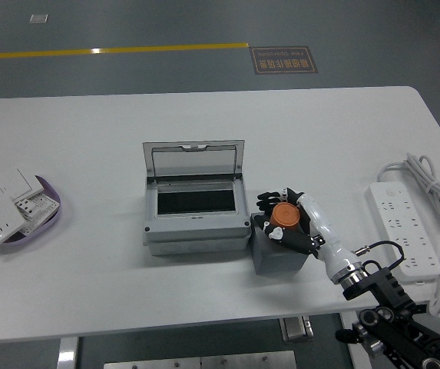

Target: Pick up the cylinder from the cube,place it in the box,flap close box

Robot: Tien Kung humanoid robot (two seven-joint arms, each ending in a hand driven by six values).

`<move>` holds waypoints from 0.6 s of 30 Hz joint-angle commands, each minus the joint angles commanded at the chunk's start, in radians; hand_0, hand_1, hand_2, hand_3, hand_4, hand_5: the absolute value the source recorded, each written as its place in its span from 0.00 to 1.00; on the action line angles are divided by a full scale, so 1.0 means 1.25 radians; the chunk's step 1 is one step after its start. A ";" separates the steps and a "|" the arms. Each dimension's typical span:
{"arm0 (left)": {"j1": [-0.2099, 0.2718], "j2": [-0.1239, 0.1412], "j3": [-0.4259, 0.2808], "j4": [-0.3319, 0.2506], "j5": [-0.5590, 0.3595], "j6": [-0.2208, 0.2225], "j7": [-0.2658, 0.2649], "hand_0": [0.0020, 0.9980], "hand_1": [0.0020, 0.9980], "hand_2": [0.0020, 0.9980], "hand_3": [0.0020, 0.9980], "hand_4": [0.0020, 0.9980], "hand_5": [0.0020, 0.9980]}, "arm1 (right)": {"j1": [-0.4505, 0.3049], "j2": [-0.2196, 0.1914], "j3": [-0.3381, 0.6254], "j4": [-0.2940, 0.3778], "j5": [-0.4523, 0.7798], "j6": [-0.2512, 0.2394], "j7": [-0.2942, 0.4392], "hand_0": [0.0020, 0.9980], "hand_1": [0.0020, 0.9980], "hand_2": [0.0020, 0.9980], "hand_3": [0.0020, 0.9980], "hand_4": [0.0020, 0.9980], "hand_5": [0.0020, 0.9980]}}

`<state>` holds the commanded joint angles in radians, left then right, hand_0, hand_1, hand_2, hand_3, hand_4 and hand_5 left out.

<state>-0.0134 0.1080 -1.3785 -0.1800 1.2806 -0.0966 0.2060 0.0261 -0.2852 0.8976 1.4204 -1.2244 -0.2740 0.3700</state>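
An orange cylinder (285, 215) stands on top of a grey cube (278, 253) just right of the box. My right hand (287, 218) reaches in from the lower right and its black fingers curl around the cylinder, thumb on the near side, the cylinder still resting on the cube. The grey box (195, 223) sits at the table's middle with its clear lid (194, 159) swung up and back, showing a dark inside. My left arm does not show.
A purple dish (54, 217) holding white switch plates lies at the left edge. A white power strip (402, 227) with its coiled cable (431, 178) lies at the right, close to my right forearm.
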 joint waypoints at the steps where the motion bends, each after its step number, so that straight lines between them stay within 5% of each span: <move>1: 0.000 0.000 0.000 0.000 0.000 0.000 0.000 0.64 0.66 0.57 0.64 0.72 0.28 | 0.000 0.000 0.000 0.000 0.000 0.000 -0.001 0.62 0.62 0.59 0.61 0.57 0.01; 2: 0.000 0.000 0.001 0.000 0.000 0.000 0.000 0.64 0.66 0.57 0.64 0.72 0.28 | 0.000 0.000 0.000 0.000 0.000 -0.001 -0.002 0.62 0.62 0.59 0.61 0.57 0.01; 3: 0.000 0.000 0.001 0.000 0.000 0.000 0.000 0.64 0.66 0.57 0.63 0.72 0.28 | 0.000 0.001 0.000 -0.001 0.000 -0.002 -0.002 0.66 0.56 0.51 0.51 0.24 0.00; 8: 0.001 0.000 0.000 0.000 0.000 0.000 0.000 0.64 0.66 0.57 0.63 0.72 0.28 | 0.001 0.002 -0.002 -0.005 -0.002 -0.003 -0.007 0.66 0.56 0.51 0.51 0.24 0.00; 9: 0.001 0.000 0.001 0.000 0.000 0.000 0.000 0.64 0.66 0.57 0.63 0.72 0.27 | 0.001 0.003 -0.002 -0.005 -0.003 -0.004 -0.008 0.49 0.44 0.42 0.35 0.10 0.00; 14: 0.000 0.000 0.003 0.000 -0.003 0.000 -0.001 0.64 0.66 0.57 0.63 0.72 0.27 | 0.003 0.003 0.000 -0.004 -0.010 -0.009 -0.009 0.49 0.44 0.42 0.35 0.10 0.00; 15: 0.000 0.000 0.004 0.000 -0.003 0.000 -0.002 0.64 0.66 0.57 0.64 0.72 0.28 | 0.003 0.003 0.000 -0.003 -0.011 -0.011 -0.009 0.42 0.36 0.35 0.27 0.00 0.00; 18: 0.000 0.000 0.004 0.000 -0.004 0.000 -0.002 0.64 0.66 0.57 0.64 0.72 0.28 | 0.003 0.004 0.005 0.003 -0.013 -0.018 -0.008 0.42 0.36 0.35 0.27 0.00 0.00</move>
<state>-0.0130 0.1077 -1.3735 -0.1800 1.2756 -0.0967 0.2033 0.0298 -0.2808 0.9043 1.4237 -1.2412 -0.2966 0.3604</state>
